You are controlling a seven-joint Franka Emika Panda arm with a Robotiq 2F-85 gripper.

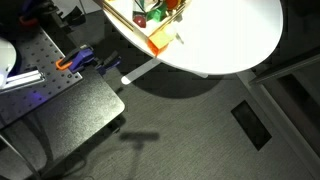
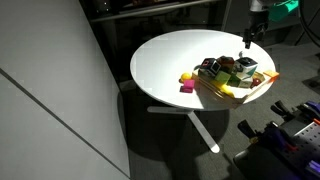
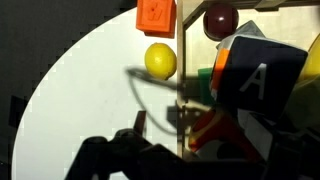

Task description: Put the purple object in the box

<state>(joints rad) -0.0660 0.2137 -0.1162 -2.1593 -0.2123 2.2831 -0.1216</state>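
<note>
Packed in the box [image 3: 181,40]: a dark block lettered A [image 3: 255,75] among other coloured pieces, plus the dark red ball [image 3: 220,17] in the corner farthest ahead of the claw [image 2: 249,38]. Round, so no long axis or heading to tell. Claw spread wide and empty, hovering over the box rim above the bench [image 2: 170,55].

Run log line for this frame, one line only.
end effector: open, empty, above box | purple object: on table, outside box | yellow ball: on table, outside box
</note>
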